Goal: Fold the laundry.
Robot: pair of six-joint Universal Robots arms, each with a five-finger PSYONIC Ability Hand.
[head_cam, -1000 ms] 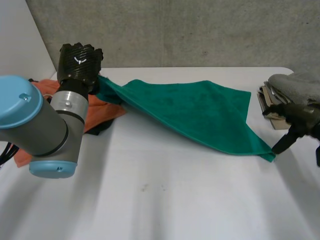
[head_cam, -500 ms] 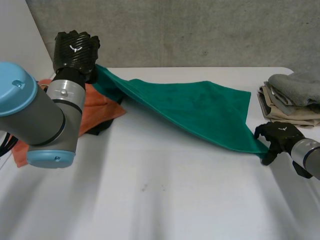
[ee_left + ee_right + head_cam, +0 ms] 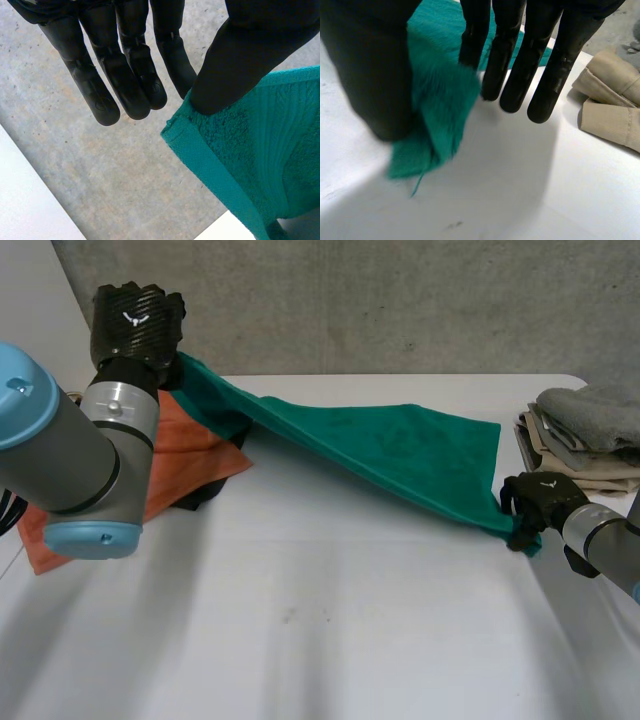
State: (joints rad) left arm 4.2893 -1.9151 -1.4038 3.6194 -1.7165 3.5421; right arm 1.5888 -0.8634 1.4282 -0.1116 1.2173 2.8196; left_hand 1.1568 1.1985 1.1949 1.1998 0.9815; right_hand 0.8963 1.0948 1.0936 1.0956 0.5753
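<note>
Two pinches carry this step. The left hand, raised above the far left of the tabletop, has its thumb pressed onto a hemmed corner of the green towel, clamping it against one finger. Its other fingers hang straight and free. The right hand sits low at the near right and nips the opposite corner between its thumb and the nearest finger, with its remaining fingers extended over the bare surface.

Between the two, the towel runs as a taut diagonal: lifted off the table at the left, sloping down, and lying on the tabletop toward the right. An orange cloth lies under the raised end. A folded stack, grey on top of beige, sits just beyond the right hand.

This looks like stretching the towel out before the first fold. To do it well:
- Hold both pinches firm and pull evenly, so neither corner slips.
- Bring the high corner down clear of the orange cloth.
- Do not let the right end brush the folded stack.

No brand, label or legible writing appears on any cloth. Each hand has a small white mark on its back, too small to read.
</note>
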